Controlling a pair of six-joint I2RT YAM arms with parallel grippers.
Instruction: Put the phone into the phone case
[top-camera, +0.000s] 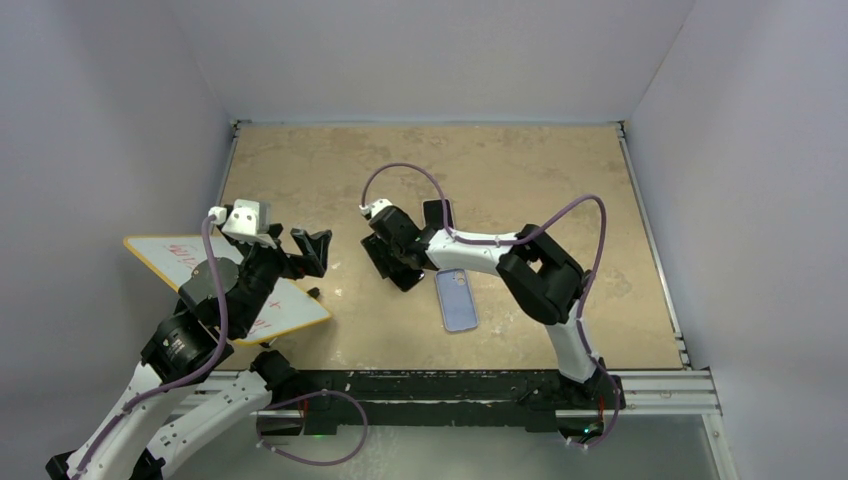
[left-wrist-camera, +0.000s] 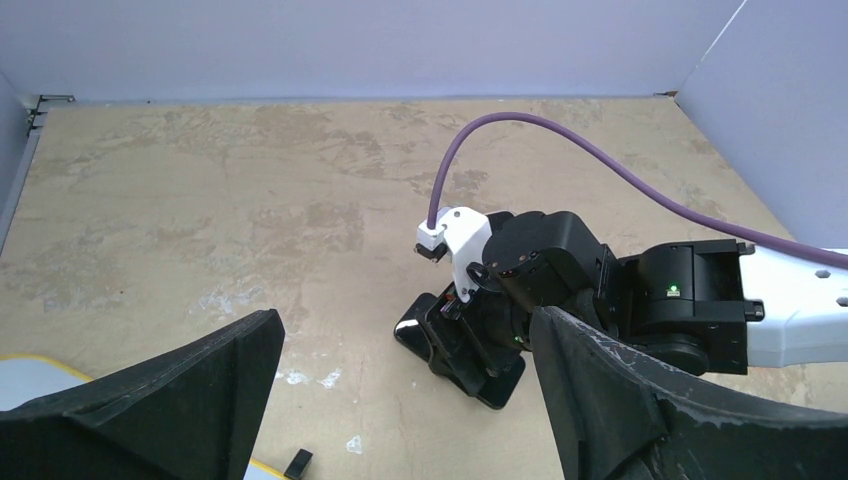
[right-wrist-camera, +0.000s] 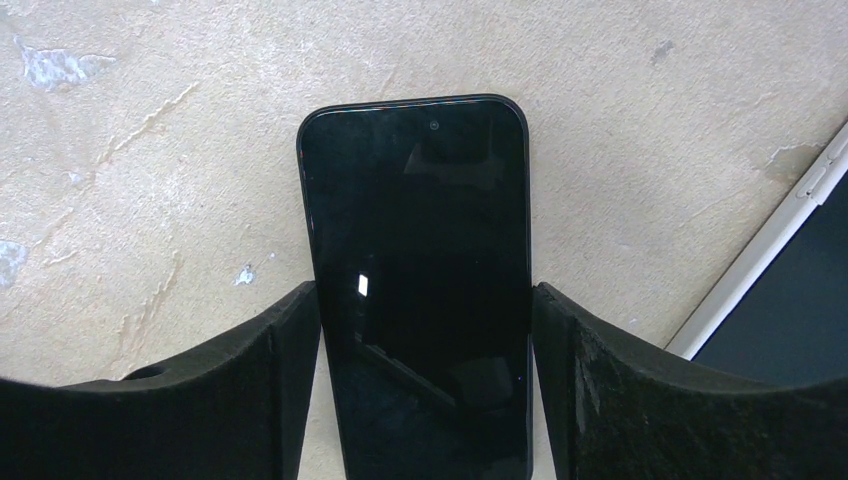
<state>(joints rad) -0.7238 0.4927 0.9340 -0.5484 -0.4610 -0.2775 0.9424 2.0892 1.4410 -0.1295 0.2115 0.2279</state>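
Phone lies flat on the table, screen up, near the middle. Right gripper is down over it, one finger along each long edge. The jaws stand spread to the phone's width, and I cannot tell whether they press on it or sit just beside it. Blue phone case lies flat on the table just right of that gripper, beside the right arm. Left gripper hangs above the table with its jaws spread wide and holding nothing, over the edge of a yellow-rimmed whiteboard.
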